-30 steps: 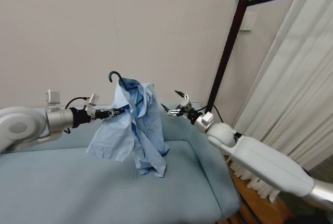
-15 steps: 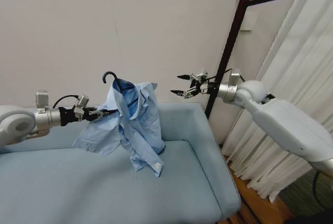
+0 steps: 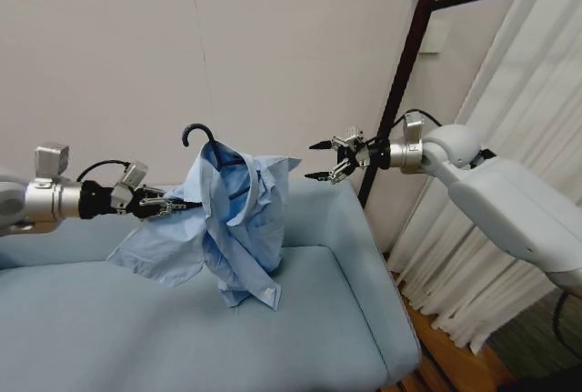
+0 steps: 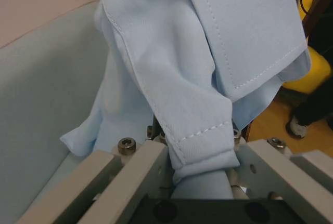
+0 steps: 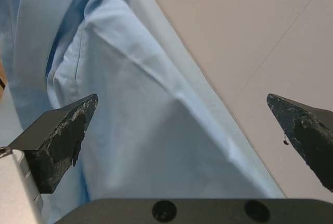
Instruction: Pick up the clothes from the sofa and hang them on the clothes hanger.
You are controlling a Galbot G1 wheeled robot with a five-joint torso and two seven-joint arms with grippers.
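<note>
Clamping shirt (image 3: 241, 228), left claw (image 3: 182, 203), right claw (image 3: 320, 161) spread

A plain pale wall (image 3: 273, 46) stands at the back, crossed by 1 thin vertical seam (image 3: 193, 10). A long white pleated curtain (image 3: 518, 92) hangs on the right, its hem reaching down near a brown wooden floor (image 3: 435, 356).

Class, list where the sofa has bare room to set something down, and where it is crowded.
Bare: the sofa seat left and front of the shirt, and the strip from shirt to the right end. Crowded: mid-seat, where the left gripper holds the shirt up; the open right gripper hovers beside it.
</note>
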